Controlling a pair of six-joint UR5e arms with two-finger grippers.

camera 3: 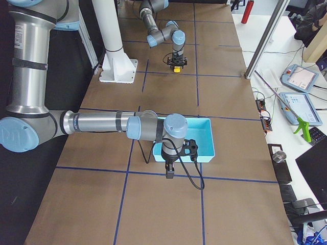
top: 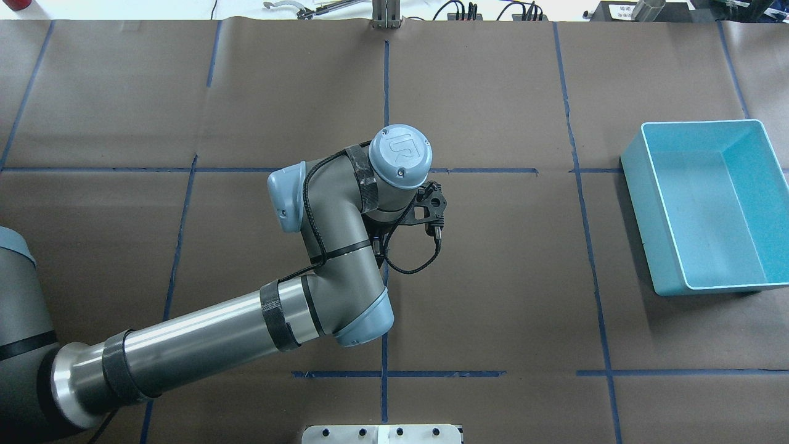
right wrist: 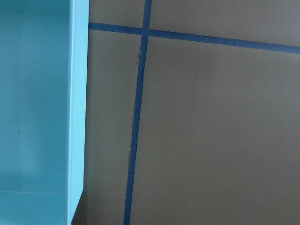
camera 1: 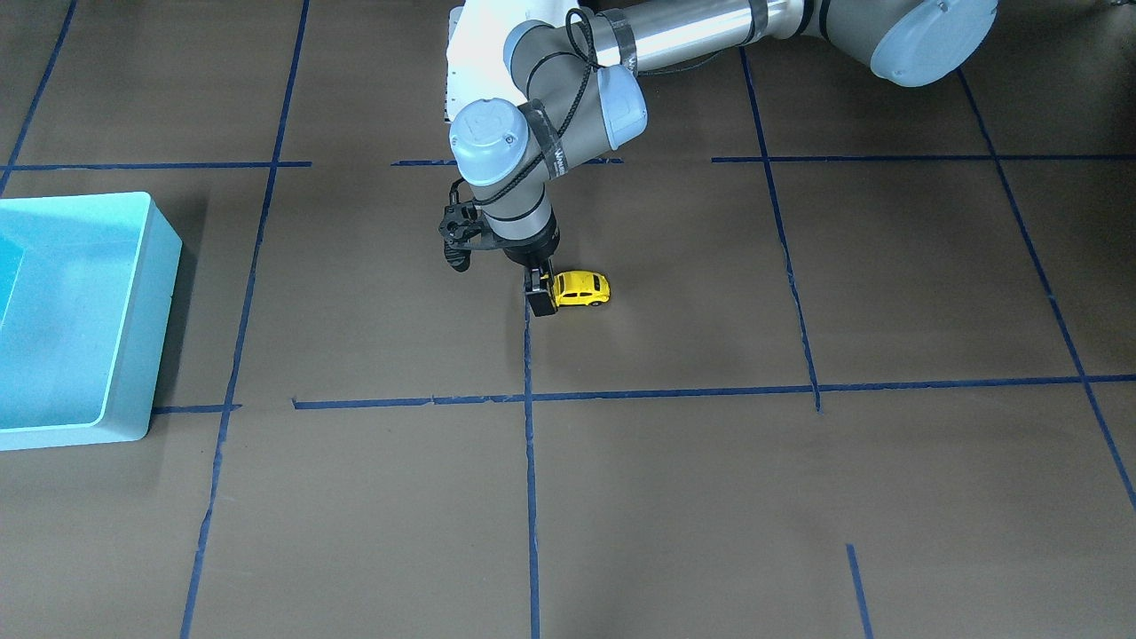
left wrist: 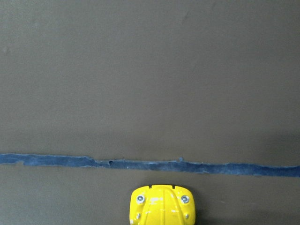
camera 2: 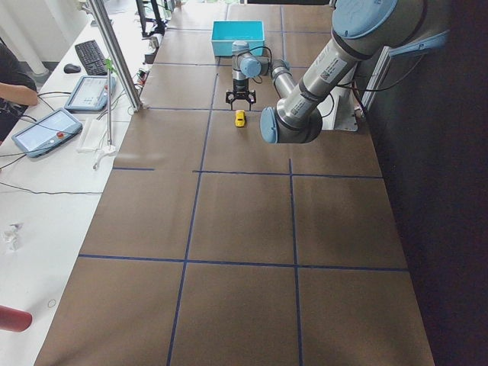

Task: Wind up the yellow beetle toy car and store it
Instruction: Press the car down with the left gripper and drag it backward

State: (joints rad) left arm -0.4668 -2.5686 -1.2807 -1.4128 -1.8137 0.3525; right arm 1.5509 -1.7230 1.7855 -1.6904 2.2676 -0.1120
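- Front-facing view: my left pincer [camera 1: 540, 297] stood low at one end of the yellow beetle toy car [camera 1: 581, 288], with one finger in front of that end. I could not tell whether it was clamped. The turquoise bin [camera 1: 146, 337] lay well apart.
- Overhead view: my left wrist hid both the car and the fingers.
- Left-side view: the car sat on its wheels beneath my left pincer.
- Right-side view: my right pincer [camera 3: 169, 172] hung just beside the bin. Its state could not be judged.
- Left wrist view: only the car's end showed, near a blue tape line [left wrist: 150, 164]. Risk: a hold this close to one end could let the car pivot or slip free during pull-back.
- Right wrist view: the bin wall showed at the left, beside the brown table with crossing blue tape lines. Risk: a wound car released outside the bin would likely run off.
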